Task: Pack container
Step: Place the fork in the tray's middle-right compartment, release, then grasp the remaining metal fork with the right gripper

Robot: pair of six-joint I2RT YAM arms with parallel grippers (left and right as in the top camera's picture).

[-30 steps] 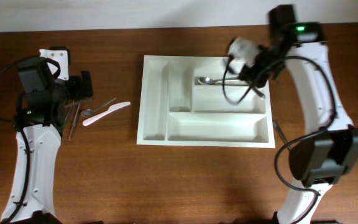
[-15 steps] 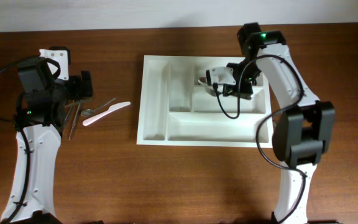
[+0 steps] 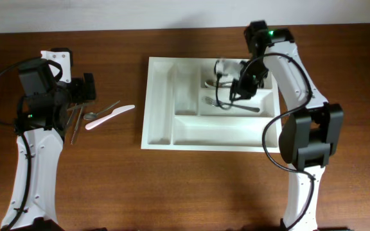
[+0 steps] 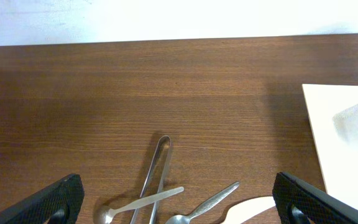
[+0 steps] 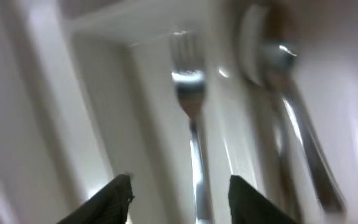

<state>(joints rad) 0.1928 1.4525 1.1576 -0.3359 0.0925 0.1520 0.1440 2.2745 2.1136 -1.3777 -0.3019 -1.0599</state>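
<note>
- Right gripper (image 5: 180, 204) hangs low over the container (image 3: 161, 125), jaws apart and holding nothing.
- Below it, a metal fork (image 5: 189, 93) lies in the middle long compartment, and a spoon (image 3: 212, 83) lies in the compartment beyond.
- Left gripper (image 4: 179, 202) is spread wide and empty above the tongs (image 4: 157, 168), two loose spoons (image 4: 143, 201) and a white plastic knife (image 3: 111, 117).
- These lie on the wooden table (image 3: 172, 186), left of the container.

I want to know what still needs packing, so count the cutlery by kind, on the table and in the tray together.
Spoons: 3
Forks: 2
Tongs: 1
White knives: 1
Total: 7, with 2 of them in the tray
</note>
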